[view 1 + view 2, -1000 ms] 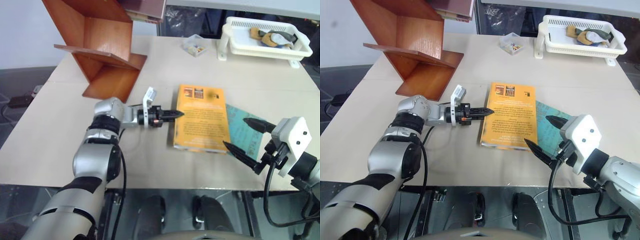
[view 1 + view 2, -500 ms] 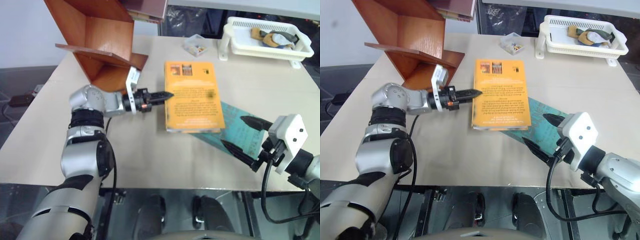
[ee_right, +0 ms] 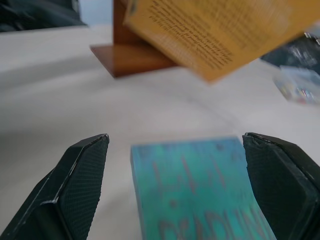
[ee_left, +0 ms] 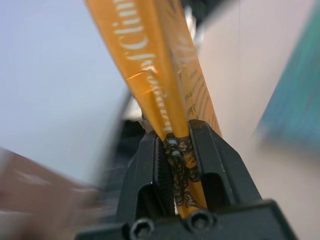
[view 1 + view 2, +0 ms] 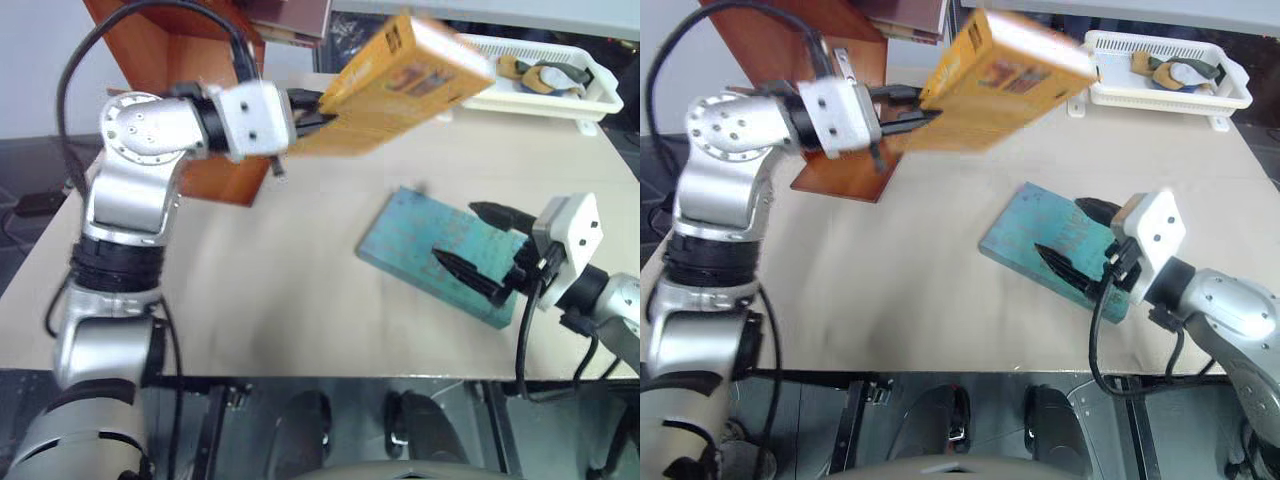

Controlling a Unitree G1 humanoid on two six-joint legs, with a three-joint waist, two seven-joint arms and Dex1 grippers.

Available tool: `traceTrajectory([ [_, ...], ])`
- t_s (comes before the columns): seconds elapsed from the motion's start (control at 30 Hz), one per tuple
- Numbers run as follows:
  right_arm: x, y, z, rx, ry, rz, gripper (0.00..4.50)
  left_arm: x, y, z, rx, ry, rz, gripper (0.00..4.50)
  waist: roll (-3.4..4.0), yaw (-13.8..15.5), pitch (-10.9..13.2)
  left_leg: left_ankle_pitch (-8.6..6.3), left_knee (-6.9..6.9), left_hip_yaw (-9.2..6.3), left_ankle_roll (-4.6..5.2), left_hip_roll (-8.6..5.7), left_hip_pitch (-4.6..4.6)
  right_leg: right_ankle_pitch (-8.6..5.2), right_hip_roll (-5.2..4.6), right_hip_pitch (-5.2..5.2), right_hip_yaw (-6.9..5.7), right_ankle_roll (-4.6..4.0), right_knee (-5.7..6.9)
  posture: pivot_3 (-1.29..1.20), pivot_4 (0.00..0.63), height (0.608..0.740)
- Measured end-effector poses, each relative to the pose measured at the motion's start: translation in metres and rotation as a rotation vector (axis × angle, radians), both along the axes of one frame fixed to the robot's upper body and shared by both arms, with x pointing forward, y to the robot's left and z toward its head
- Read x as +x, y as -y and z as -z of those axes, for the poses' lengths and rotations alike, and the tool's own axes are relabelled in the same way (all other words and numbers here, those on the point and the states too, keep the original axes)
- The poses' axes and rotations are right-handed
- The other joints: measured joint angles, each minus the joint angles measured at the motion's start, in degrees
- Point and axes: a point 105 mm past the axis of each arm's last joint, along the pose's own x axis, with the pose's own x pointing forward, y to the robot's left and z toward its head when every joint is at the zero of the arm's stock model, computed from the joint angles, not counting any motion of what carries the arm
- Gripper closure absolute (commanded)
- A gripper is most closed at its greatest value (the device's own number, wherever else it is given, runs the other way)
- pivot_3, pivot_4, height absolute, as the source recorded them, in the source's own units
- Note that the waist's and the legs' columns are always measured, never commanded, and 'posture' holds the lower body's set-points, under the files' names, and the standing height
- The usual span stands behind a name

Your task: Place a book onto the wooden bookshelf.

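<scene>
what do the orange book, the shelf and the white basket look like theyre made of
The orange book: likely paper with a slightly glossy printed cover. The wooden bookshelf: reddish-brown polished wood or veneer, with sheen and flat boards. The white basket: apparently moulded plastic, with slotted walls and a uniform white surface.

Silver-grey jointed arms with black cables, white wrist housings, and tapered black fingers (image 3: 80, 180) with textured inner pads.

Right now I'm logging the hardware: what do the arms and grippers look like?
Both arms are rounded silver-grey segments with black ribbed joints and loose black cables. The left gripper and the right gripper each have two tapered black fingers on a boxy white wrist housing; the right fingers' inner pads are cross-hatched.
</scene>
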Motion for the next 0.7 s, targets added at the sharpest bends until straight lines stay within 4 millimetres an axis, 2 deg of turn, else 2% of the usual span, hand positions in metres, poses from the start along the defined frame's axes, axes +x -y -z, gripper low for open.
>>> traceTrajectory([
  [0.07, 0.003, -0.001, -0.004, 0.001, 0.02, -0.011, 0.08, 0.002, -0.018, -0.017, 0.101, 0.109, -0.054, 4.2, -0.02, 0.0, 0.0, 0.0, -0.02, 0.06, 0.0, 0.04, -0.06, 0.02, 0.02, -0.03, -0.03, 0.03, -0.08, 0.0, 0.15, 0.74],
  [0.1, 0.004, -0.001, -0.007, 0.0, 0.033, -0.019, 0.08, 0.001, -0.034, -0.031, 0.154, 0.17, -0.1, 4.2, 0.0, 0.0, 0.0, 0.0, -0.04, 0.1, 0.0, 0.03, -0.06, 0.05, 0.01, -0.02, -0.01, 0.1, -0.13, 0.0, 0.15, 0.74],
  [0.2, 0.007, -0.002, -0.008, -0.007, 0.042, -0.034, 0.08, 0.002, -0.048, -0.041, 0.208, 0.221, -0.13, 4.2, -0.02, 0.4, 0.0, 0.02, -0.02, 0.35, -0.03, 0.01, -0.12, 0.04, -0.02, -0.01, -0.05, 0.12, -0.17, 0.0, 0.15, 0.74],
  [0.27, 0.007, -0.003, -0.011, -0.01, 0.058, -0.052, 0.08, 0.006, -0.061, -0.041, 0.239, 0.214, -0.166, 4.2, -0.02, 0.4, 0.0, 0.02, 0.0, 0.41, -0.03, 0.01, -0.15, 0.05, -0.02, -0.02, -0.05, 0.14, -0.21, 0.0, 0.15, 0.74],
  [0.4, 0.013, -0.007, -0.027, -0.022, 0.117, -0.083, 0.08, 0.015, -0.102, -0.033, 0.318, 0.116, -0.291, 4.2, -0.04, 0.0, 0.0, -0.03, 0.02, 0.45, 0.05, 0.04, -0.09, 0.02, -0.01, -0.04, -0.02, 0.19, -0.11, 0.0, 0.15, 0.74],
  [0.57, 0.014, -0.01, -0.043, -0.03, 0.175, -0.103, 0.08, 0.022, -0.126, -0.018, 0.363, 0.016, -0.378, 4.2, -0.05, 0.0, 0.0, -0.03, 0.02, 0.44, 0.05, 0.12, -0.07, -0.05, 0.02, -0.07, -0.03, 0.28, 0.0, 0.0, 0.15, 0.74],
  [0.7, 0.014, -0.012, -0.049, -0.043, 0.193, -0.117, 0.08, 0.024, -0.137, -0.02, 0.39, -0.002, -0.427, 4.2, -0.07, 0.0, 0.0, -0.05, 0.05, 0.51, 0.1, 0.1, -0.13, 0.04, -0.03, -0.07, -0.01, 0.14, -0.08, 0.0, 0.15, 0.74],
])
